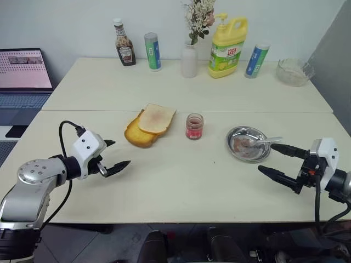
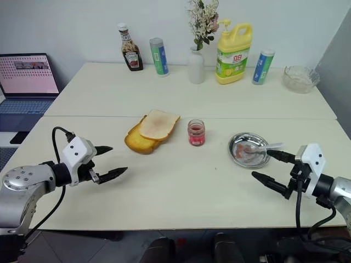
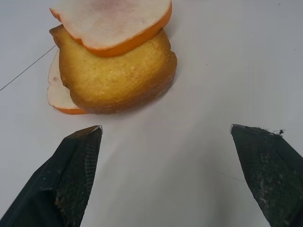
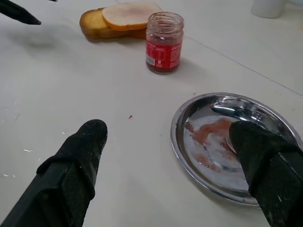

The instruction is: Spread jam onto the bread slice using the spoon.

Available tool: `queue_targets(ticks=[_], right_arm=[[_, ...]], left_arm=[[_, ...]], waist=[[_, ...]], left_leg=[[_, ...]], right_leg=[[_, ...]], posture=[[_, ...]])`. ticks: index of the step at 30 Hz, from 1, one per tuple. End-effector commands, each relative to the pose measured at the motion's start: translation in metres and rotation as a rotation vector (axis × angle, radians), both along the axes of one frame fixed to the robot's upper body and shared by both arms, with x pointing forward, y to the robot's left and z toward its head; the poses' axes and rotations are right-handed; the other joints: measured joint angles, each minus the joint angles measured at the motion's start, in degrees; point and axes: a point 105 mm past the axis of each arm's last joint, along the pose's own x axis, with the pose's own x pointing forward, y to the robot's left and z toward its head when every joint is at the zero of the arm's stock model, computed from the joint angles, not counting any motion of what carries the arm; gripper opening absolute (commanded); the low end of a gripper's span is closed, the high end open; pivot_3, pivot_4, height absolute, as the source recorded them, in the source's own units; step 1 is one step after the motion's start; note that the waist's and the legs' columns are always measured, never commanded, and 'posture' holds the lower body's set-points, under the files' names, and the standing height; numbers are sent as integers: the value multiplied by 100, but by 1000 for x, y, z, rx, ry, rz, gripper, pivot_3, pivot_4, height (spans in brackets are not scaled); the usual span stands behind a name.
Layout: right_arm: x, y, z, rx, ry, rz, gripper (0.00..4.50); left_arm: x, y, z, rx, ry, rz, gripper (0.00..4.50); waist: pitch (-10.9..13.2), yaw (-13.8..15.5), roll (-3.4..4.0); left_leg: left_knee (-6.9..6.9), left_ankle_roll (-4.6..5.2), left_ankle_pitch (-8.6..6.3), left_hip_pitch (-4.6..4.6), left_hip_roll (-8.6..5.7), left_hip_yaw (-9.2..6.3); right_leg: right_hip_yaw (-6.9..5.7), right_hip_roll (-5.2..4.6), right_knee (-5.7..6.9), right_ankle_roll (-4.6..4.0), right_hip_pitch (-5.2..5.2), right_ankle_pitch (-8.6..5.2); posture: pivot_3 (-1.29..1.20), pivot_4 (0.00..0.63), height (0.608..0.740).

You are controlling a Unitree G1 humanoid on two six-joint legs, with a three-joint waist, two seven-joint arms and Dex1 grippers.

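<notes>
Black, mesh-textured fingers [image 3: 78,175] of the left gripper [image 1: 112,156] stand wide apart over bare pale desk [image 1: 181,186], angled slightly down. Just ahead of them lies the thin bread slice [image 1: 157,118], pinkish on top, stacked on a thick golden toast slab [image 1: 138,136]. Right gripper [image 1: 278,160] fingers [image 4: 78,165] also gape, empty, beside a round shiny steel dish [image 1: 241,153] smeared pink, where the silver spoon [image 1: 264,142] rests. Between bread and dish stands the small glass jar of jam [image 1: 194,126], with open desk all around.
</notes>
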Motion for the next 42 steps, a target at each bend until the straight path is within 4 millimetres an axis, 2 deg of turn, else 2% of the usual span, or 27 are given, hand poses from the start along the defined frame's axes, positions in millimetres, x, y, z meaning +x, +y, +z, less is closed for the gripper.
queue_targets(ticks=[1,8,11,15,22,26,30,34,39,42], right_arm=[[-4,-3,12,-11,-55,-16,4455],[-5,-1,11,-7,-58,-19,4455],[-6,2,10,0,-56,-17,4455],[-6,14,17,23,-73,12,4455],[-3,49,28,32,-51,90,4455],[-1,77,44,75,-55,159,4455],[-3,94,55,88,-73,219,4455],[-3,99,54,90,-67,234,4455],[-4,99,52,86,-58,235,4455],[-6,98,51,89,-57,231,4500]], left_arm=[[4,-4,9,15,-51,-9,4500],[7,-3,9,9,-42,-11,4500],[19,1,24,-66,-109,36,4500],[36,4,33,-139,-152,147,4500],[63,-16,37,-342,-96,260,4500],[83,-32,36,-449,-38,316,4500],[101,-41,26,-480,13,376,4500],[116,-47,10,-484,55,422,4500],[125,-56,4,-509,106,415,4500],[125,-65,2,-503,135,385,3933]], waist=[[0,0,0],[0,-5,0],[0,0,0],[0,2,-1],[-1,1,-2],[-1,2,-2],[-2,2,-4],[-2,5,-4],[-3,8,-5],[-3,13,-5]], left_leg=[[0,0,0,0,0,1],[1,0,0,2,0,0],[1,0,0,1,0,0],[4,0,0,0,-1,-1],[8,0,0,-1,-2,-6],[8,0,0,-2,-4,-7],[10,0,1,-2,-6,-12],[7,0,0,-9,-7,-13],[8,0,1,-18,-8,-19],[10,0,1,-18,-9,-18]], right_leg=[[1,0,0,0,0,0],[1,1,3,0,0,0],[1,1,2,1,0,0],[0,1,4,4,1,3],[-1,3,6,10,3,6],[0,3,6,10,3,7],[-3,4,6,12,5,8],[-5,4,-7,-12,4,23],[-11,3,-14,-8,3,29],[-10,2,-14,-5,4,31]], posture=[[0,150,740],[0,150,740],[0,150,740],[0,150,740],[0,150,740],[0,150,740],[0,150,740],[0,150,740],[0,150,740],[0,150,740]])
